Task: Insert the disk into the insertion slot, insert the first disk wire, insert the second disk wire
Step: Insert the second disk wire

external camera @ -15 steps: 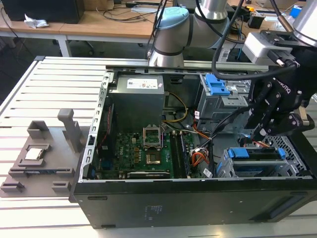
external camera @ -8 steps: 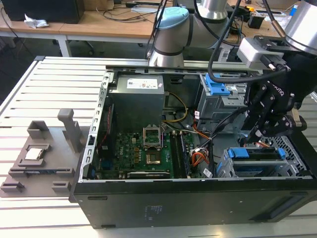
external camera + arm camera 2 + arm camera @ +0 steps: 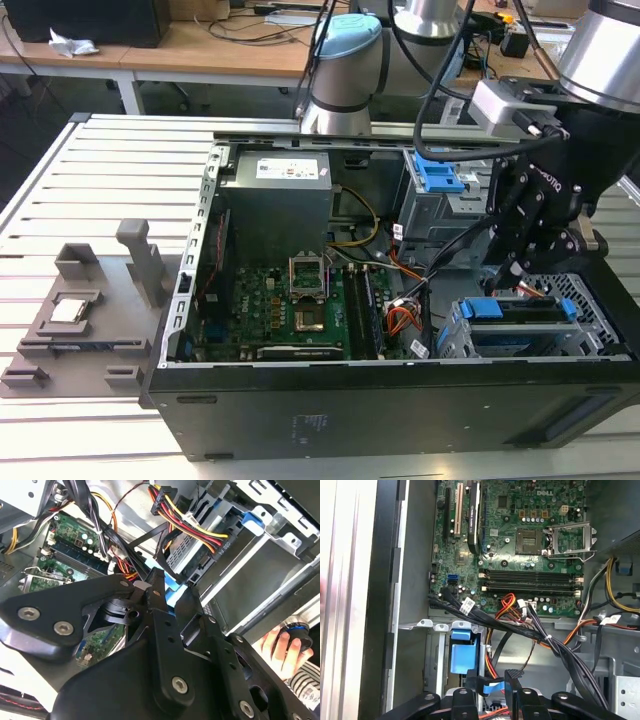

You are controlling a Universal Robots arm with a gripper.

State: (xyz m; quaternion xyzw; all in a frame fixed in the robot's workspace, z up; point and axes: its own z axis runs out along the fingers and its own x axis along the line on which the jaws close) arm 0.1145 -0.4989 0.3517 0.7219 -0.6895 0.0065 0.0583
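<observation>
White slatted table [image 3: 90, 180] carries an open black computer case [image 3: 300, 420].
Black gripper [image 3: 525, 265] hovers above the blue-framed silver disk [image 3: 525, 325] seated in the low perforated cage [image 3: 455, 335]; fingers part open. Crowded wires [image 3: 555, 645] may snag.

You can see where the gripper [image 3: 522, 268] is: its fingertips show beside the cables. The person's hand [image 3: 280, 647] is cut off by the linkage.
</observation>
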